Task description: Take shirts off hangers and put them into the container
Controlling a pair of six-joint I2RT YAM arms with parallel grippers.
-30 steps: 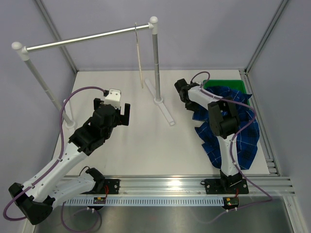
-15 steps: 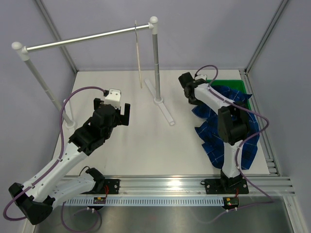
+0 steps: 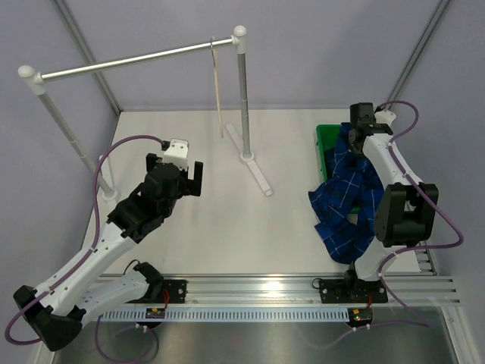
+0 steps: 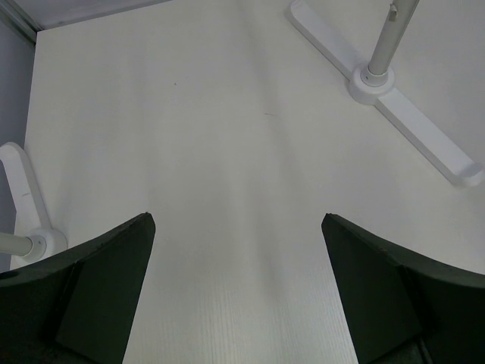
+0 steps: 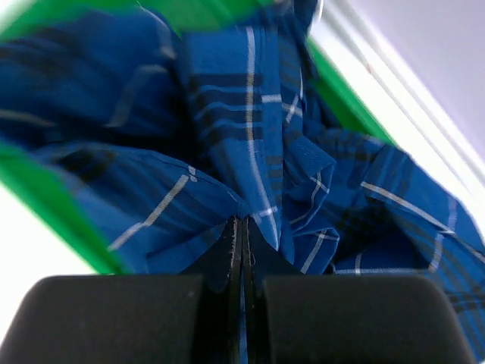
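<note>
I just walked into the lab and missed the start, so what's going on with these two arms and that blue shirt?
The right gripper is shut on a fold of the blue checked shirt, holding it over the green tray. Part of the shirt lies in the tray; the rest trails onto the table. The left gripper hangs open above the table, holding nothing. The wooden hanger hangs bare on the rail.

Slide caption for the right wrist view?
Right claw pinched shut on a fold of the blue checked shirt over the green tray.

light: bright, diffuse | shadows: faint | top view: sharp | right wrist: motion-blurred shirt (image 5: 250, 152)
</note>
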